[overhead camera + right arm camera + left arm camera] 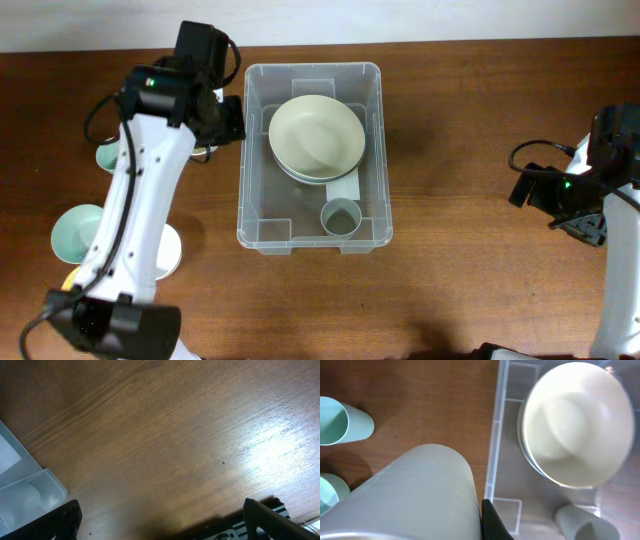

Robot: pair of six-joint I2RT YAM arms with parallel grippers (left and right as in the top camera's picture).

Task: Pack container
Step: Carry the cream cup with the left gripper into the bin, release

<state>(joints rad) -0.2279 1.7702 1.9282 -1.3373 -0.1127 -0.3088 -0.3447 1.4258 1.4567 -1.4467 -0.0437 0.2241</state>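
The clear container (243,160) stands at the table's middle. It holds stacked cream bowls (316,135) and a pale cup (341,216) near its front right corner. My left gripper (215,125) hovers just outside the container's left wall (495,435). It is shut on a large pale cup (420,495), with one black finger (492,522) pressed against the cup's side; the other finger is hidden. The bowls (575,422) and the packed cup (582,522) show past the wall. My right gripper (165,525) is open over bare wood, far right of the container (20,490).
Two mint cups (340,420) (330,492) lie on the table left of the container. A mint bowl (78,232) and a white dish (170,250) sit at the left under my left arm. The right arm (580,200) stays by the right edge.
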